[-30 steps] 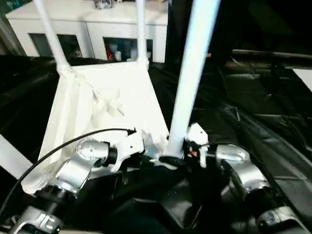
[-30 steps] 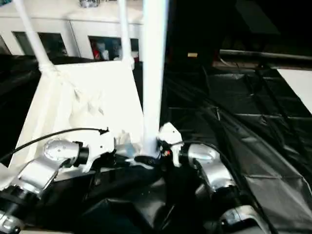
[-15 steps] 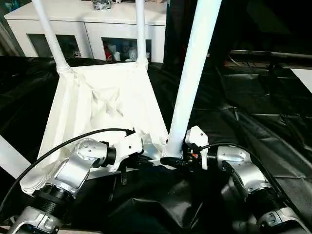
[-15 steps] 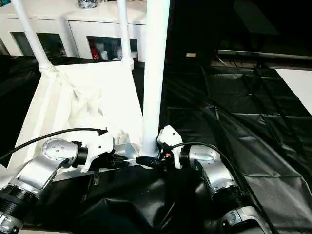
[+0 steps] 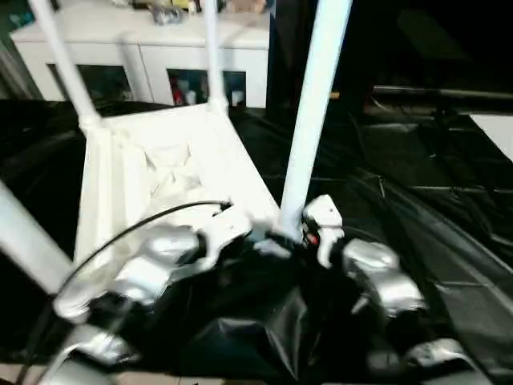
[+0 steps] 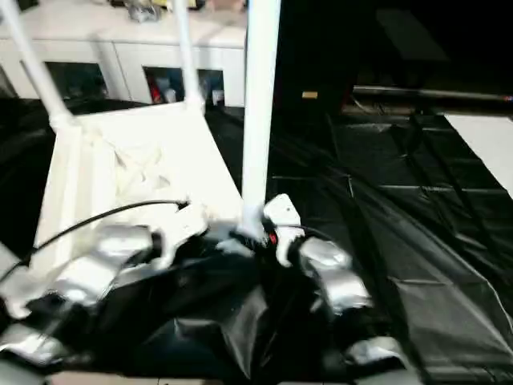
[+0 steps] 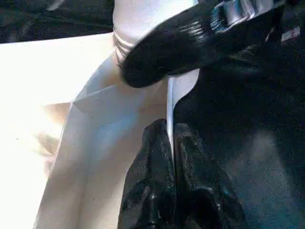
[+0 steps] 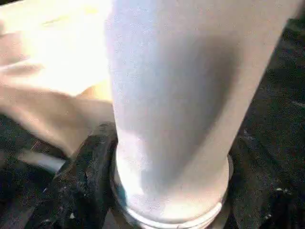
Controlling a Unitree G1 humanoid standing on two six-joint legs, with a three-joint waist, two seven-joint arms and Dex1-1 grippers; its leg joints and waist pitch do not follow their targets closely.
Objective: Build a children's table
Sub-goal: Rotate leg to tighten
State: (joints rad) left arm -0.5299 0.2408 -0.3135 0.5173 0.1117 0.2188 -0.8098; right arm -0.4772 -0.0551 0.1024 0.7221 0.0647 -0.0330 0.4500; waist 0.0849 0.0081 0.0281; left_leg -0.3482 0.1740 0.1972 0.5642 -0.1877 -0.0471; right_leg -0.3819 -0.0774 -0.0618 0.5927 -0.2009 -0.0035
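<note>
Inverted tabletop (image 5: 160, 172) on black sheeting, legs upright. The right pincer (image 8: 157, 191) clasps the base of the near leg (image 5: 313, 120), fingers either side, just above its corner socket. The left pincer (image 7: 170, 143), pressed together, pinches the tabletop's thin rim beside that socket. The hollow plastic is probably light, stiff and slick; gripping the leg low, near the socket, should limit wobble.

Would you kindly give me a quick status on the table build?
Left gripper shut on the tabletop rim. Right gripper around the near leg's base, leg upright in its corner socket. Nothing in the way.
</note>
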